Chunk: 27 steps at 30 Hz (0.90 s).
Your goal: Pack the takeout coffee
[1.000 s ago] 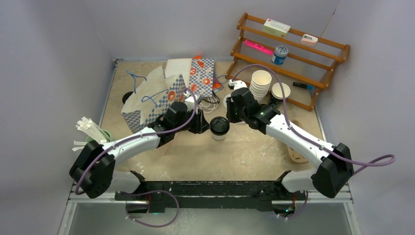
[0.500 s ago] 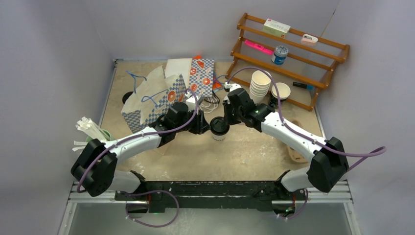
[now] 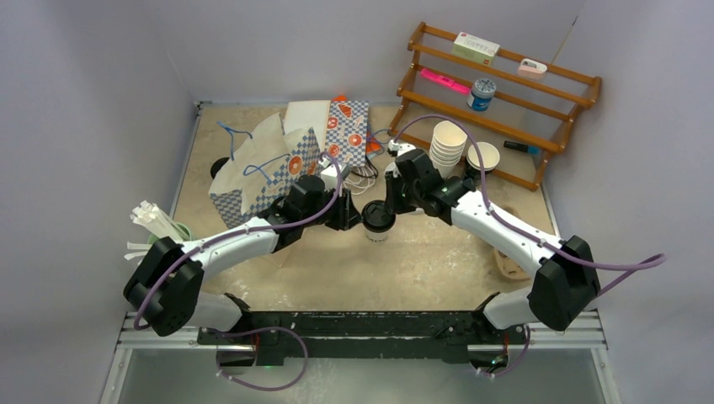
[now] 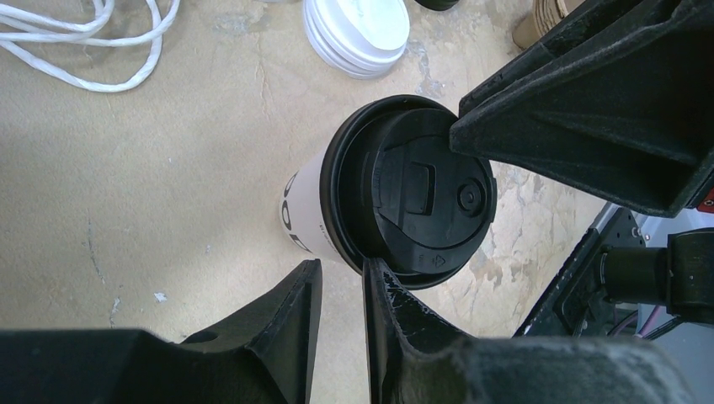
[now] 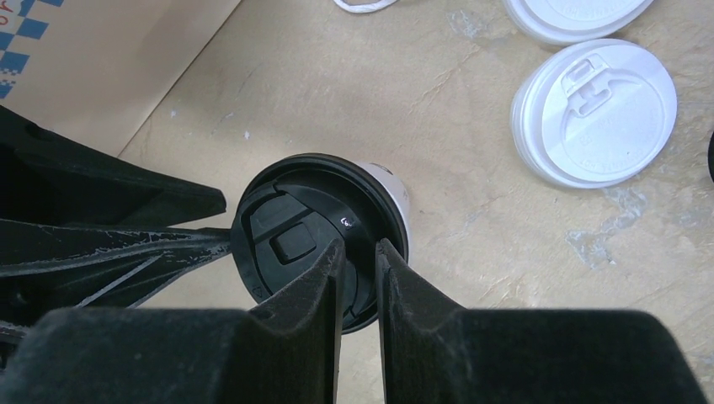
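One takeout coffee, a pale paper cup with a black sip lid, stands upright mid-table between both arms. In the right wrist view my right gripper is nearly shut, with both fingertips on top of the black lid. My left gripper sits at the cup's left side. Its jaws are parted by a narrow gap with only table showing between them. Its right fingertip rests against the lid's edge. From above, the left gripper and right gripper flank the cup.
A blue-checked paper bag stands open behind the left arm, with a second patterned bag further back. A stack of lidless white cups, loose white lids, white string and a wooden rack lie behind and to the right.
My right arm has moved down slightly at the cup, and its jaws have closed a little more. The left arm and the cup have stayed put.
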Each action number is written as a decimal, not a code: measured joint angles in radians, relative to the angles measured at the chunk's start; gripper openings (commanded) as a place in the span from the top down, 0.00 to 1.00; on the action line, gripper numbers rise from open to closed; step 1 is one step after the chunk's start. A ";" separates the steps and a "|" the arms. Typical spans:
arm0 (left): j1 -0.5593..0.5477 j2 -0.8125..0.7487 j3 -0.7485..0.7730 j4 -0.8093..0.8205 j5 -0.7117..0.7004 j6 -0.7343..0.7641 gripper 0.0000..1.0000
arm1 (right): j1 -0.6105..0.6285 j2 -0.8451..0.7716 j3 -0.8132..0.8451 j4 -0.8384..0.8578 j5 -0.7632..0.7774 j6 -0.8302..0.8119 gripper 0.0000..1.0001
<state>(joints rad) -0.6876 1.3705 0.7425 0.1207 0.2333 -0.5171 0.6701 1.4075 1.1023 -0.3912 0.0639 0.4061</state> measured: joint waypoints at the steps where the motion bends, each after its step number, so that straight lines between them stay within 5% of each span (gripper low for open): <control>1: 0.000 0.000 0.000 0.000 0.000 0.000 0.73 | -0.003 0.000 0.000 0.000 -0.004 0.002 0.77; 27: 0.000 0.015 0.006 0.008 0.001 0.003 0.74 | -0.085 -0.058 -0.127 0.116 -0.165 0.086 0.72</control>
<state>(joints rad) -0.6872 1.3853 0.7490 0.1284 0.2340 -0.5140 0.5846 1.3495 0.9756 -0.2749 -0.1009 0.4919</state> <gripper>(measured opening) 0.266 0.279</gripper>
